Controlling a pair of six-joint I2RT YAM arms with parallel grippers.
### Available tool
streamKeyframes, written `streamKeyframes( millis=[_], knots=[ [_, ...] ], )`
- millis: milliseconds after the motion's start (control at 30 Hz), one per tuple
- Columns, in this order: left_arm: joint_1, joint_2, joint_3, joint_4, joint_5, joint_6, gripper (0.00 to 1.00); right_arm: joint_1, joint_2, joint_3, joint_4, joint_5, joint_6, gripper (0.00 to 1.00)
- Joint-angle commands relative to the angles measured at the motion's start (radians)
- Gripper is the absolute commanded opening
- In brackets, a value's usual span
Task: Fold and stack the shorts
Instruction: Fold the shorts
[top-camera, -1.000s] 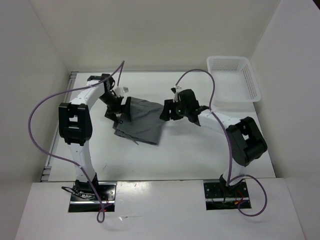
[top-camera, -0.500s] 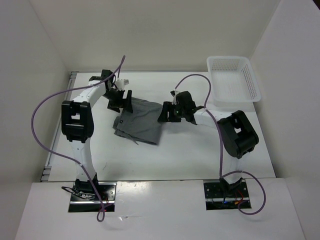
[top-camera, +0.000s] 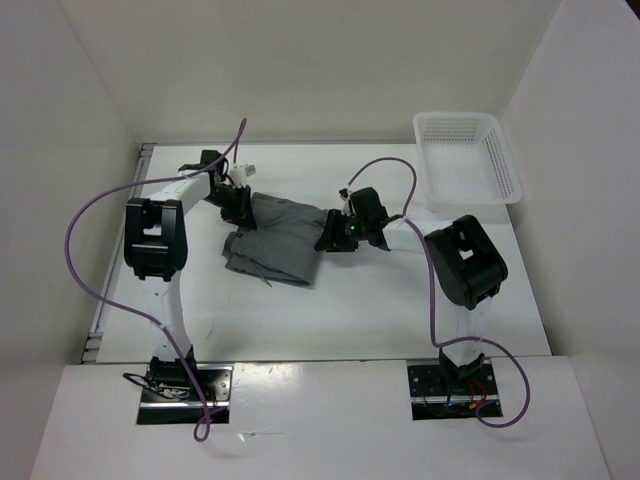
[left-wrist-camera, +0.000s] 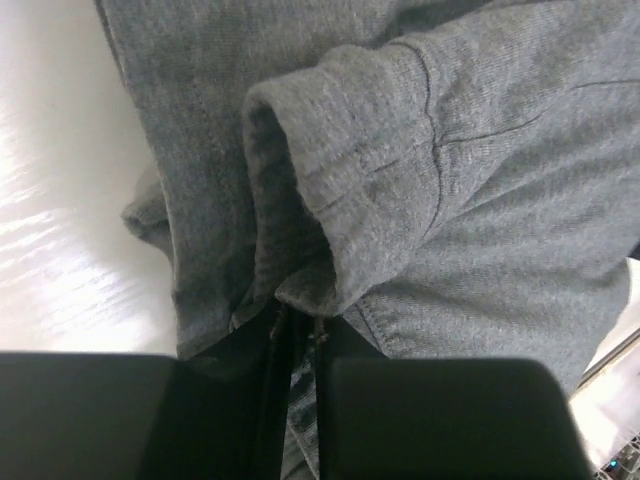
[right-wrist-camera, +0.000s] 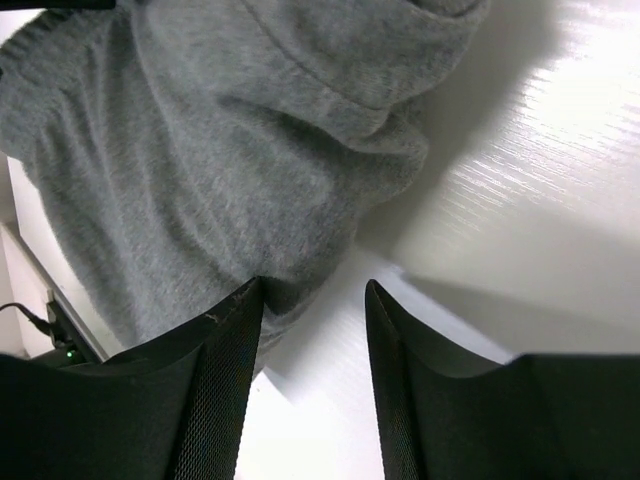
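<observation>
A: Where are the shorts seen?

B: In the top view they are found a little left of the centre of the frame. They are laid crumpled and partly folded on the white table, between the two arms.

A: How is the left end effector held?

B: In the left wrist view it is closed almost fully, and a fold of the grey fabric with a stitched hem is pinched between its fingers. In the top view it is placed at the upper left edge of the shorts.

A: And the right end effector?

B: It is opened, with a clear gap between the fingers. The table and the edge of the shorts are seen in that gap, and nothing is gripped. The edge of the shorts is found just beside the finger at the lower left of that frame.

A: Is something else noted?

B: A white basket is seen in the upper right of the top view, well apart from the shorts.
</observation>
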Motion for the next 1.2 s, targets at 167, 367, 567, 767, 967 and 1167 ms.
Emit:
streamKeyframes(
  millis=[167, 367, 567, 767, 967, 1167],
  knots=[
    [0.019, -0.033, -0.088, 0.069, 0.06, 0.009, 0.09, 0.021, 0.065, 0.04, 0.071, -0.09, 0.012, 0.56],
    [0.019, -0.033, -0.088, 0.069, 0.08, 0.009, 0.09, 0.041, 0.094, 0.075, 0.09, -0.159, -0.011, 0.53],
    [0.019, -0.054, -0.097, 0.069, 0.061, 0.009, 0.08, 0.041, 0.113, 0.084, 0.09, -0.118, -0.02, 0.0],
    [0.019, -0.102, -0.131, 0.069, 0.086, 0.009, 0.04, -0.032, 0.062, 0.066, 0.016, -0.104, -0.098, 0.0],
    [-0.004, -0.149, -0.197, 0.159, 0.158, 0.009, 0.0, -0.112, 0.051, 0.124, -0.085, -0.177, -0.255, 0.0],
    [-0.041, -0.171, -0.238, 0.233, 0.146, 0.009, 0.0, -0.143, 0.071, 0.188, -0.144, -0.153, -0.355, 0.0]
  ],
)
